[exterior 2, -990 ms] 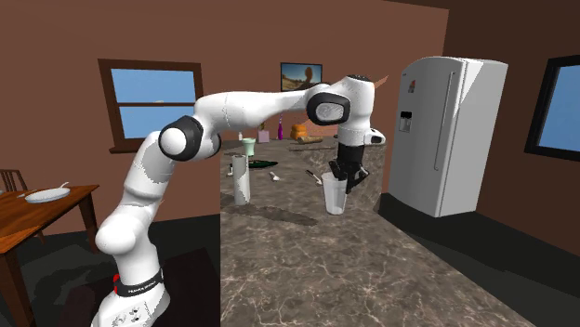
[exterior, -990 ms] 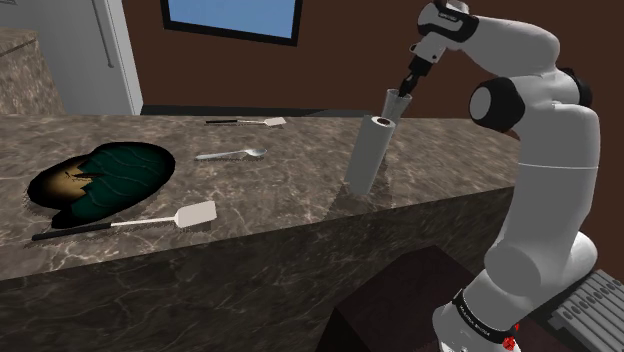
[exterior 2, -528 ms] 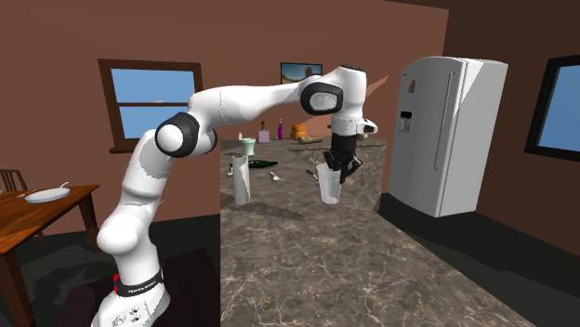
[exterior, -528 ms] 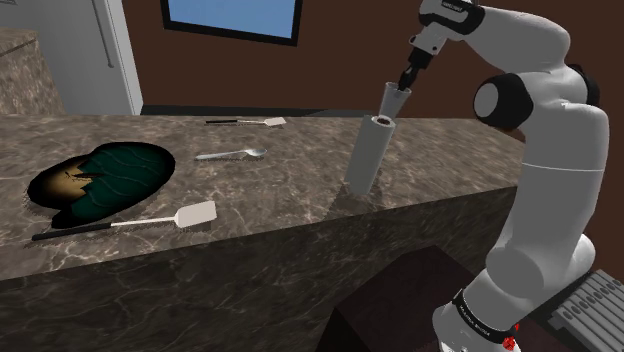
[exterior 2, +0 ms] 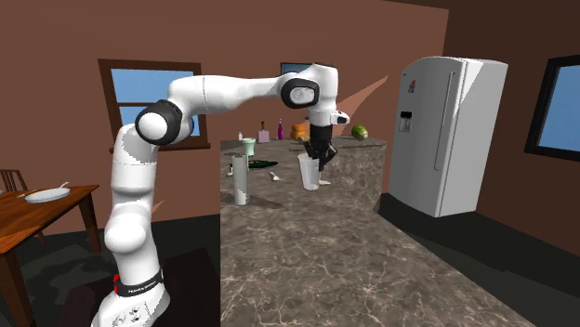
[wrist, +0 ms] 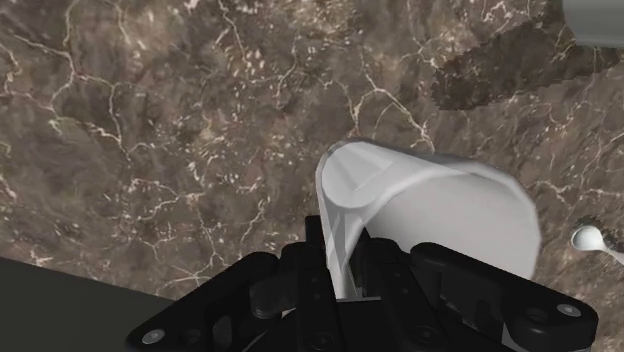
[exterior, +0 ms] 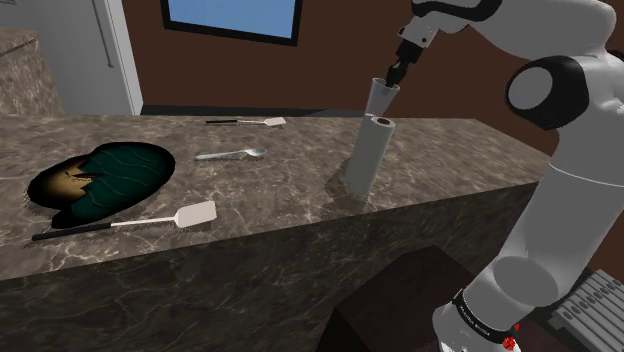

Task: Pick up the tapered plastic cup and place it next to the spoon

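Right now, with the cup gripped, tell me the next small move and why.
Probably carry the cup sideways toward the shoulder view's left, at its present height. The hand is shut on the cup's rim, and the cup seems clear of the counter. The spoon lies on the counter further left, and the tall grey roll stands close to the cup.
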{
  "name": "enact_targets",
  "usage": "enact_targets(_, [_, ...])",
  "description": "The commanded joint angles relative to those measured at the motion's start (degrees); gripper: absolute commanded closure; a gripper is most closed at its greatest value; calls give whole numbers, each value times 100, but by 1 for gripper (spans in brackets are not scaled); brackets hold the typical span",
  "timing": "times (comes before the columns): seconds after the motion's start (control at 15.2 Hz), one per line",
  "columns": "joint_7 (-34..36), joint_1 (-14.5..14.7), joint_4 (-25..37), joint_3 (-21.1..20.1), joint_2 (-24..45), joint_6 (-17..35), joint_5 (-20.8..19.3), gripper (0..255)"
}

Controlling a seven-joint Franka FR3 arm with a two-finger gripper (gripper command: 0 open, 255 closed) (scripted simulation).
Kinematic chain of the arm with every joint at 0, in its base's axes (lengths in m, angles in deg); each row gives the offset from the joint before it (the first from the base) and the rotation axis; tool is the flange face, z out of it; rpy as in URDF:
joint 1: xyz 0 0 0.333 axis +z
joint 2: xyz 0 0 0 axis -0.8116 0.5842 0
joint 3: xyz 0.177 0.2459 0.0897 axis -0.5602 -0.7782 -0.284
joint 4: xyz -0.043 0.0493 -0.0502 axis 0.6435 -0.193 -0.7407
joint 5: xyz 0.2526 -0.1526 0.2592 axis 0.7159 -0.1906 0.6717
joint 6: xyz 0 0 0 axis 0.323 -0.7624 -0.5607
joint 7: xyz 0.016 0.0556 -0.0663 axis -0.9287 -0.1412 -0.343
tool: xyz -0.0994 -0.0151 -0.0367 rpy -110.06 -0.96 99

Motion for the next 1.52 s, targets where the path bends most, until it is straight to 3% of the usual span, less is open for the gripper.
enact_targets(0.0, [283, 236, -346, -96, -292, 145, -136, 255])
enact_targets(0.73, [1822, 1140, -1149, -791, -1184, 436, -568, 255])
enact_targets(1.45, [3356, 1874, -990, -1567, -1290, 448, -774, 255])
